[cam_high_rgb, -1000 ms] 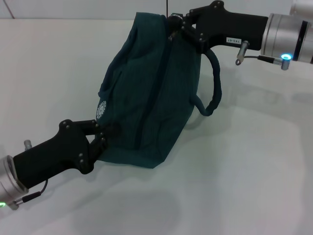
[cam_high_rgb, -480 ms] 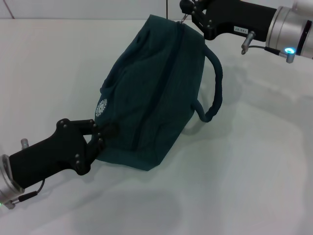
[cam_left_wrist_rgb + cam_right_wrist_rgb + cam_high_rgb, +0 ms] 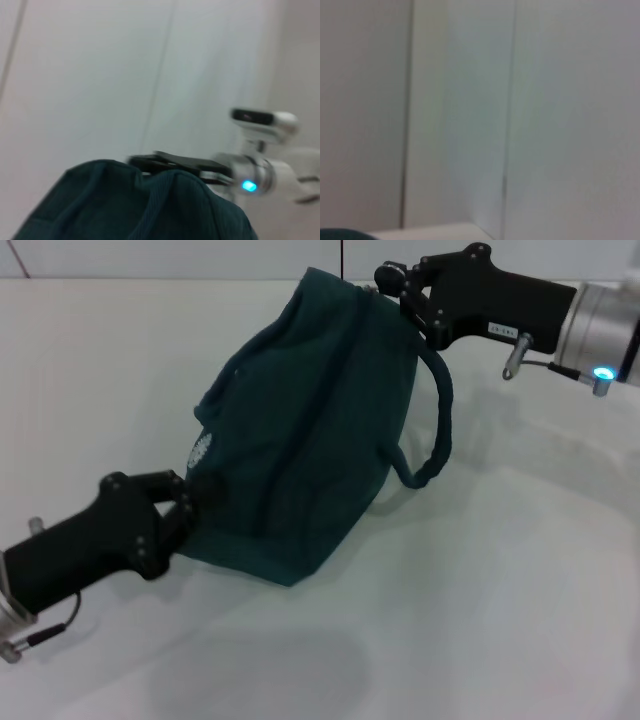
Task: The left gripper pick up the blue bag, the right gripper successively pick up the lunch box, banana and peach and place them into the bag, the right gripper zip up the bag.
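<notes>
Bracing the blue bag (image 3: 310,430) near the table's (image 3: 500,600) far edge, the left gripper (image 3: 192,502) clamps its near end while the right gripper (image 3: 392,285) pinches the zip pull, probably to finish zipping.

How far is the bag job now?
Packing looks done: no food lies on the table. The left pincer grips the blue bag at its near end. The right pincer is at its far top end, zipping. Whether the zip is fully shut cannot be seen.

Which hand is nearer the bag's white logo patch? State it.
Left. The left hand grips the blue bag just below the logo patch; the right hand is at the bag's far top end.
</notes>
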`<state>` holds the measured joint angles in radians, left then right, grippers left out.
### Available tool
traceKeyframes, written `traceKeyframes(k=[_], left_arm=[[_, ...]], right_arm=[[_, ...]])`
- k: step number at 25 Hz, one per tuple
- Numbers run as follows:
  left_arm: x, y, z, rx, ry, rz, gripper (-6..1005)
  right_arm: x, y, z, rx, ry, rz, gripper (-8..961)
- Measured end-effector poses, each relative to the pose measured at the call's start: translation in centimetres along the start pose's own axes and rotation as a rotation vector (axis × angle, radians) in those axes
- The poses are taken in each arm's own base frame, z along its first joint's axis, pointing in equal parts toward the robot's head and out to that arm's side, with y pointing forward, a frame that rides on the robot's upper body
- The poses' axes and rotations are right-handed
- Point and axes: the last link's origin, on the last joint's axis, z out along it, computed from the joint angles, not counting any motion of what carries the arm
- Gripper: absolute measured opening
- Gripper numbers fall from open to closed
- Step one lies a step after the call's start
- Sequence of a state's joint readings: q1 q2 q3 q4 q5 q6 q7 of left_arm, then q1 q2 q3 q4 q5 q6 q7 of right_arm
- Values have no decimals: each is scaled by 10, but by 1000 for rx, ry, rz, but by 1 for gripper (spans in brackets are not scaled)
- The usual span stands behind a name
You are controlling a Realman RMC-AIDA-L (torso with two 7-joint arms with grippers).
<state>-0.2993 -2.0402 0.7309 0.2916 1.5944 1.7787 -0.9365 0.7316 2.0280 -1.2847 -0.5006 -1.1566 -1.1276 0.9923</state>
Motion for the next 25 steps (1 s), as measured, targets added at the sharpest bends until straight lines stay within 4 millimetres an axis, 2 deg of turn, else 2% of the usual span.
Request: traceKeyframes(k=[8, 12, 17, 20, 25], left_arm=[[20, -20, -13, 91, 44, -97, 72], [30, -31, -21, 135, 47, -125, 84], [49, -40, -27, 132, 22, -130, 232], [61, -45, -21, 107, -5, -108, 321], [81, -52, 4, 42, -47, -46, 414]], right_arm=[[2, 17, -28, -53, -84, 28, 41], [2, 24, -36, -81, -108, 35, 42], [2, 31, -35, -117, -111, 34, 42], [3, 31, -31, -123, -98, 31, 43], [5, 32, -27, -128, -83, 31, 44]])
